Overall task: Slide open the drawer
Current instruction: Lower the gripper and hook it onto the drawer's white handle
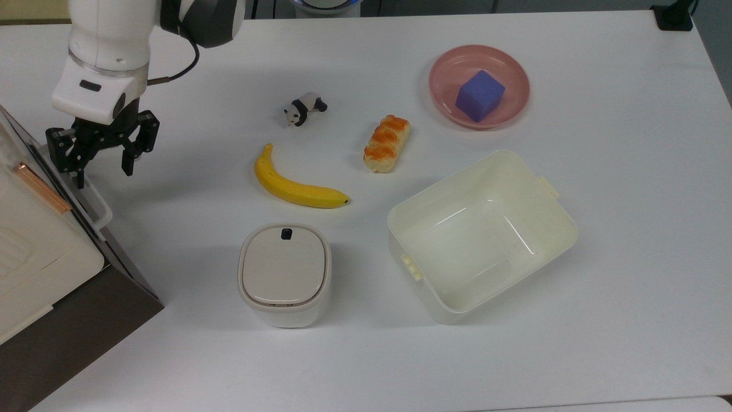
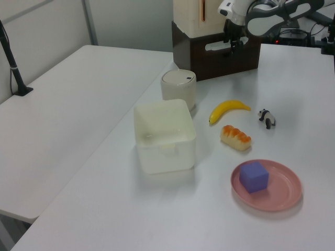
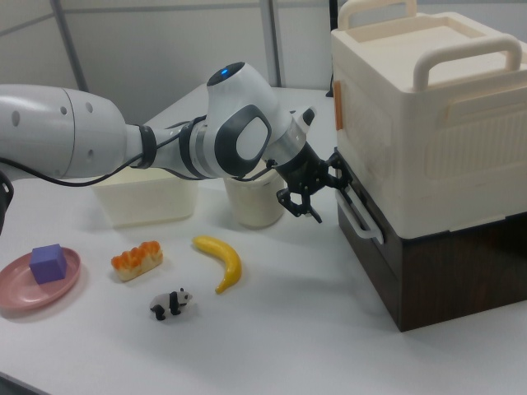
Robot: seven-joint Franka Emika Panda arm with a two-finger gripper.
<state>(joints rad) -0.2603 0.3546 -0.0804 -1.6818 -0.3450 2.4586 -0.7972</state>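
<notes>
White tabletop, drawer [image 1: 86,297] at nine o'clock in the top view, shut. Gripper [image 1: 100,162], fingers apart, straddles the white bar handle [image 1: 86,191], presumably placed to clamp and pull.

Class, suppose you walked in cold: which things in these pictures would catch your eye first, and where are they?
The white arm, its open gripper straddling the drawer's handle at the top view's left edge. Then the colours on the white table: a yellow banana mid-table and a purple cube in a pink plate at the top view's upper right. The big cream bin sits below the plate.
</notes>
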